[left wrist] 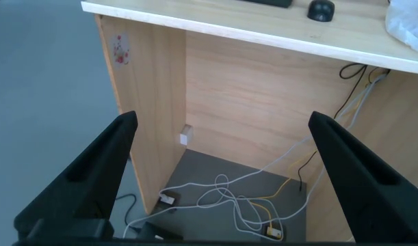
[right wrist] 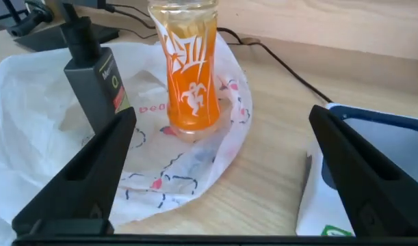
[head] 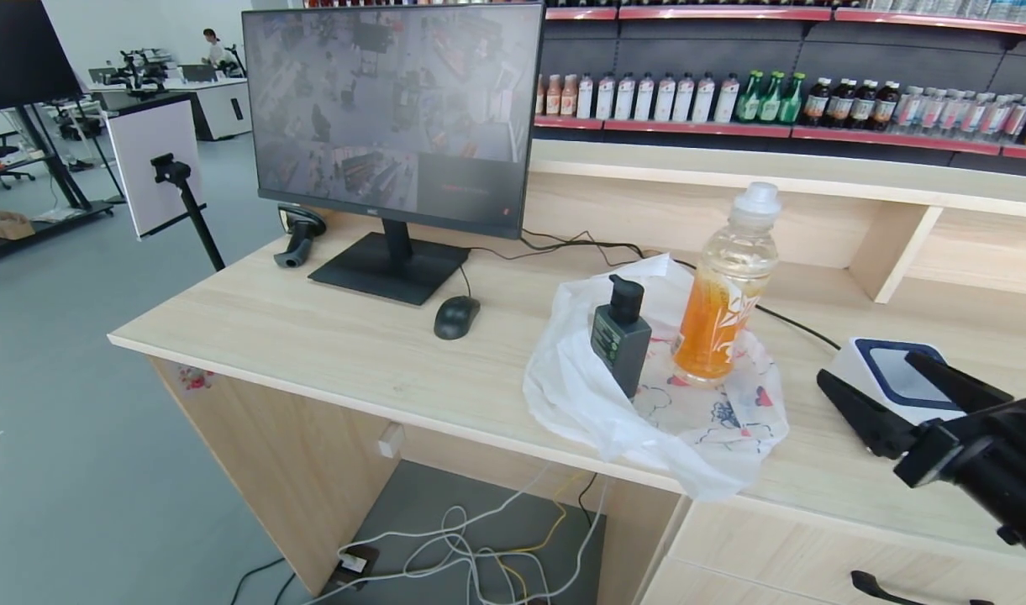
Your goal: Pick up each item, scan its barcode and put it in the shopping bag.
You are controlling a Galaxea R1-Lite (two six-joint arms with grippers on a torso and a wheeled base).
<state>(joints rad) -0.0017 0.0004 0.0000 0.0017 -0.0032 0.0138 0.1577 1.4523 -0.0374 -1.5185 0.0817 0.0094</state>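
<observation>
Our left claw [left wrist: 222, 123] hangs low beside the desk [left wrist: 195, 20], its two fingers spread wide with nothing between them. Past them we see the desk's wooden side panel and a tangle of cables [left wrist: 222, 198] on the floor underneath.

In the head view, a handheld scanner [head: 298, 235] stands at the left of the desktop, by the foot of a monitor [head: 395, 118] that takes up the upper middle-left of the frame. A mouse [head: 456, 317] lies just in front of the monitor's stand.

Right of the middle, the white shopping bag [head: 563, 395] lies crumpled and spread out on the desktop. A dark pump bottle [head: 620, 340] stands upright on it. Just to its right an orange drink bottle [head: 725, 290] with a white cap stands upright on the bag's printed part. The two are close together but not touching. We cannot tell whether either one is truly inside the bag.

Further right, a white scan box [head: 886, 374] with a dark-blue window sits on the desk, near the bag but clear of it. Shelves [head: 773, 130] lined with bottles run across the upper right.

Our right claw [head: 867, 370] is at the lower right of the frame, overlapping the scan box, its fingers wide apart and holding nothing. It points toward the bag. From its wrist camera the drink bottle shows in the gap between the fingers, with the pump bottle just beyond one fingertip. Both bottles are ahead of the claw and it touches neither.
</observation>
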